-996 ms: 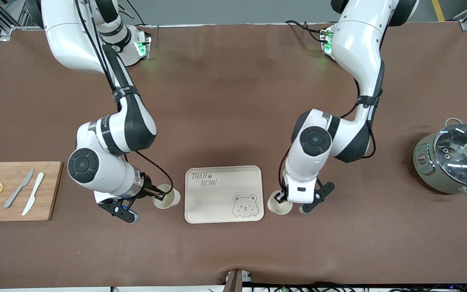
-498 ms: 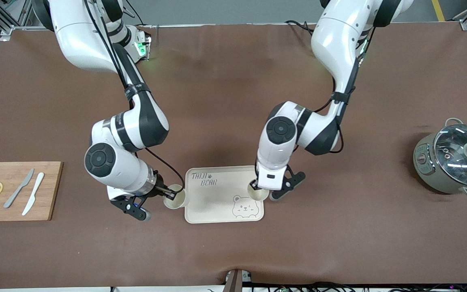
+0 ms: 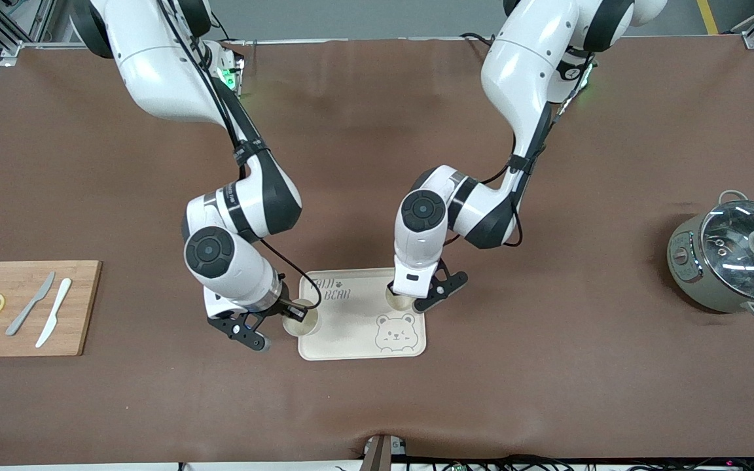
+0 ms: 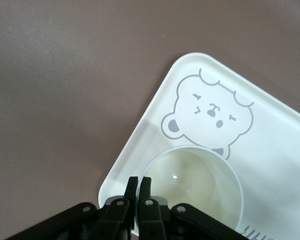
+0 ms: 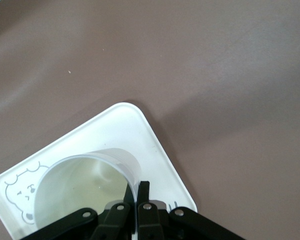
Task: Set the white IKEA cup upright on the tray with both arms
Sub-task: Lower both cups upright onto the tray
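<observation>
Two white cups are held upright, one by each arm. My right gripper (image 3: 294, 314) is shut on the rim of one cup (image 3: 305, 324), over the edge of the cream "TAIJI BEAR" tray (image 3: 351, 337) toward the right arm's end. In the right wrist view the fingertips (image 5: 138, 192) pinch that cup's wall (image 5: 80, 185) over a tray corner (image 5: 150, 145). My left gripper (image 3: 394, 293) is shut on the rim of the other cup (image 3: 400, 303), over the tray just above the bear face. The left wrist view shows this gripper (image 4: 138, 187), its cup (image 4: 195, 187) and the tray (image 4: 280, 160).
A wooden cutting board (image 3: 23, 330) with two knives and two lemon slices lies at the right arm's end. A grey-green pot with a glass lid (image 3: 734, 258) stands at the left arm's end. Brown tabletop surrounds the tray.
Both arms have carried their cups inward from the table beside the tray. The left gripper's cup is now over the tray, the right gripper's cup over the tray's edge.
</observation>
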{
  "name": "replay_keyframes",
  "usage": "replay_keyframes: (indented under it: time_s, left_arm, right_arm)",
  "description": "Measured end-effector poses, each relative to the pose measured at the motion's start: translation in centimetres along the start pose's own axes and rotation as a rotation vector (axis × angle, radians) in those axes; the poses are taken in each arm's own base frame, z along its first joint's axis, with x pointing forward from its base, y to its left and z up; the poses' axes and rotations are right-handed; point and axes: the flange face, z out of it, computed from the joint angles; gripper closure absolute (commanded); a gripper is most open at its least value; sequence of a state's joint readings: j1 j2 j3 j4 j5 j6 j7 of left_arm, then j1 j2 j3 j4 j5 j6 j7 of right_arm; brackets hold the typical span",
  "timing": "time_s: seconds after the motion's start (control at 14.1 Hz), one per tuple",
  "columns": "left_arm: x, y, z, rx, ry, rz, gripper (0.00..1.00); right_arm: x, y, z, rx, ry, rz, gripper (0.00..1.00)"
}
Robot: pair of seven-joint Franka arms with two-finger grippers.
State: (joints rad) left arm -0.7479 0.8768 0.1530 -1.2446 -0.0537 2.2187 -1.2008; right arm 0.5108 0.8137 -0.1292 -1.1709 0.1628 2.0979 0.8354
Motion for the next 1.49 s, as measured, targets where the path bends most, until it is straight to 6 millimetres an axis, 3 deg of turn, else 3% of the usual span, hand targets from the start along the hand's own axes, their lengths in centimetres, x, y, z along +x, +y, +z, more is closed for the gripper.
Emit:
replay_keyframes:
  time_s: [0.28,0.64,0.71,0.78,0.92,1.0,1.21,1.49]
  left_arm:
    - [-0.4,-0.1,0.9,0.011,-0.003,0.005,0.99]
    - [-0.9,0.2,1.1,0.003,0.002,0.013,0.52]
    - [-0.8,0.3,1.0,-0.003,0.004,0.013,0.37]
    - [-0.8,0.3,0.9,-0.008,0.007,0.013,0.29]
    - [-0.5,0.5,0.5,-0.019,0.014,0.011,0.05]
    - [-0.3,0.6,0.1,-0.026,0.018,0.01,0.0]
    - [0.4,0.9,-1.9,-0.052,0.031,0.002,0.0]
    - [2.9,0.6,-6.7,-0.095,0.048,-0.03,0.0]
  right_arm:
    - [0.1,0.6,2.3,-0.001,0.024,-0.001,1.0]
    - [0.0,1.0,3.8,-0.016,0.034,-0.009,1.0]
    - [0.0,1.0,4.0,-0.017,0.034,-0.01,1.0]
    - [0.0,1.0,4.1,-0.018,0.033,-0.01,1.0]
    - [-0.1,0.9,4.3,-0.015,0.036,-0.012,1.0]
    - [-0.2,0.8,4.4,-0.011,0.04,-0.014,1.0]
    - [-1.2,0.5,5.5,-0.01,0.04,-0.025,1.0]
    - [-2.1,0.2,6.9,-0.018,0.035,-0.026,1.0]
